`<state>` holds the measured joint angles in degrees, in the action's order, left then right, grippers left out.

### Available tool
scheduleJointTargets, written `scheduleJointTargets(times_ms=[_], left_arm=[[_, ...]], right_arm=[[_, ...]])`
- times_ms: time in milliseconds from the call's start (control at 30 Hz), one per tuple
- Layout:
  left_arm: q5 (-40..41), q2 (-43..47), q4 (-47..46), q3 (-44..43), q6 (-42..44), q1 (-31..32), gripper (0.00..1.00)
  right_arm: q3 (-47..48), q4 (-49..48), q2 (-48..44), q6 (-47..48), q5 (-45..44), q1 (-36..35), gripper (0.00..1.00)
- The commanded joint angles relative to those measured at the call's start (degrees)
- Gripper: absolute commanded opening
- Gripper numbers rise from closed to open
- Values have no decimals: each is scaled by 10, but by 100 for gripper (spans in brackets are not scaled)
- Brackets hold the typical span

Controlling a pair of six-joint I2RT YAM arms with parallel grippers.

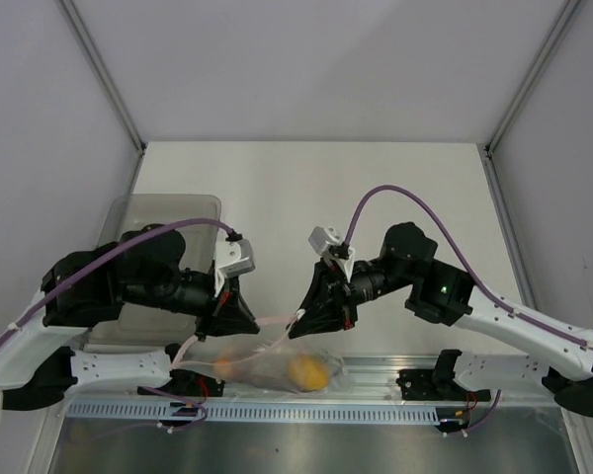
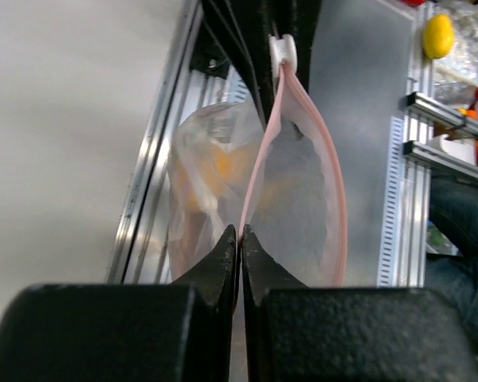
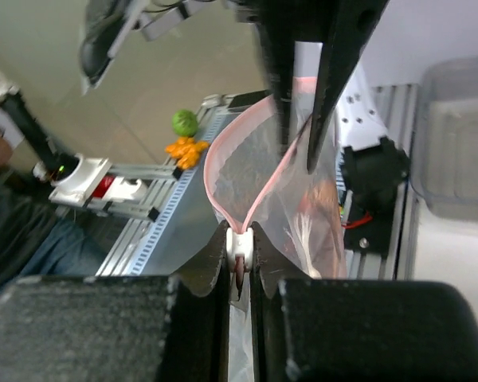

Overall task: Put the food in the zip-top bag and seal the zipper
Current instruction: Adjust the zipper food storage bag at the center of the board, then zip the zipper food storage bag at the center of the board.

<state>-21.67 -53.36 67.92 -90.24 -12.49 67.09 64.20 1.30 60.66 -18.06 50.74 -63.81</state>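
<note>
The clear zip-top bag (image 1: 277,367) hangs over the table's near edge between both arms. Inside it show a round yellow fruit (image 1: 307,372) and an orange piece (image 1: 224,367). Its pinkish-red zipper (image 1: 274,321) stretches between the grippers, and its two strips bow apart in the left wrist view (image 2: 259,159). My left gripper (image 2: 239,231) is shut on one strip partway along. My right gripper (image 3: 239,235) is shut on the white slider (image 3: 240,243) at one end. The bag's mouth (image 3: 247,167) gapes in the right wrist view, with food blurred behind the plastic.
A translucent grey bin (image 1: 168,212) stands behind my left arm. An aluminium rail (image 1: 376,380) runs along the near edge below the bag. Beyond the table, a green ball (image 3: 185,123) and an orange toy (image 3: 186,149) lie on a frame.
</note>
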Motion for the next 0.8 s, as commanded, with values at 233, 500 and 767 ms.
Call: scheduleJointTargets(times_ms=[233, 500, 767], left_arm=[[124, -18, -82, 43, -14, -19, 68], [102, -46, -150, 55, 23, -17, 84], [70, -67, -194, 77, 73, -17, 92]], right_arm=[[-97, 17, -68, -77, -209, 4, 0], [-106, 30, -83, -116, -188, 59, 0], [-87, 52, -85, -106, -114, 97, 0]])
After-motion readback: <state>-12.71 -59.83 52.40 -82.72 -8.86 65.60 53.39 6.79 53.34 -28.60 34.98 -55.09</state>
